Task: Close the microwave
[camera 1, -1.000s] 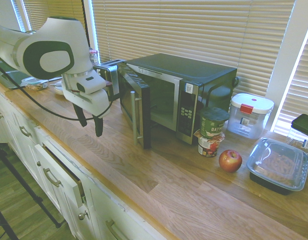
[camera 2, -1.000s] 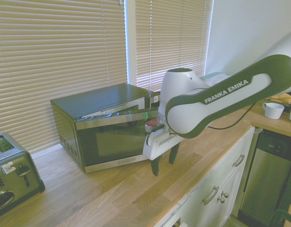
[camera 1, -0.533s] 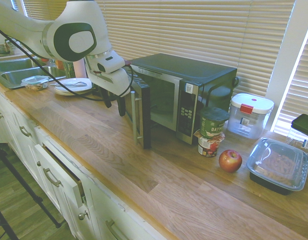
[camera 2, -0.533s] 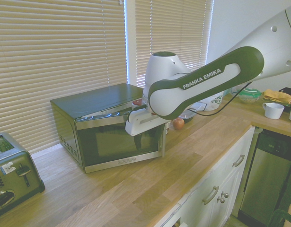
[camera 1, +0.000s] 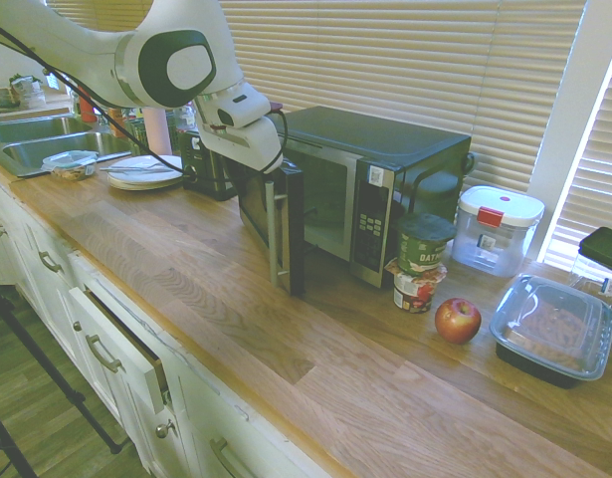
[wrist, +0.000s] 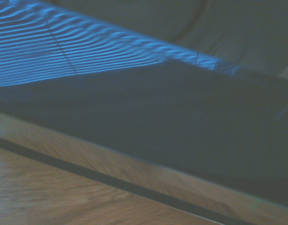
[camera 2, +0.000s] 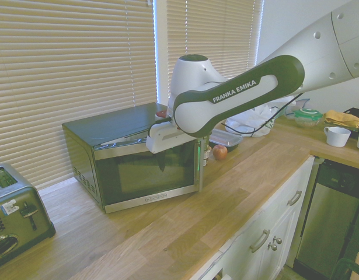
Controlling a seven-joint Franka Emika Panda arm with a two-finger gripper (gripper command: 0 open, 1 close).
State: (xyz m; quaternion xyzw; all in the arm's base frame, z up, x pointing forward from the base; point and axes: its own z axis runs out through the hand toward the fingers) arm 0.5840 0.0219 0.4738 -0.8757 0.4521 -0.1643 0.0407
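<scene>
The microwave (camera 1: 370, 184) sits at the back of the wooden desk (camera 1: 286, 349), its door (camera 1: 276, 224) still swung out toward the front edge. Since half a second ago the gripper (camera 2: 161, 160) has moved higher and in against the door's outer face; the door's angle looks about unchanged. Whether the fingers are spread or closed cannot be told; nothing shows in them. Bare desk lies open before the door. A cup stack (camera 1: 421, 261) and an apple (camera 1: 458, 320) stand just right of the microwave.
</scene>
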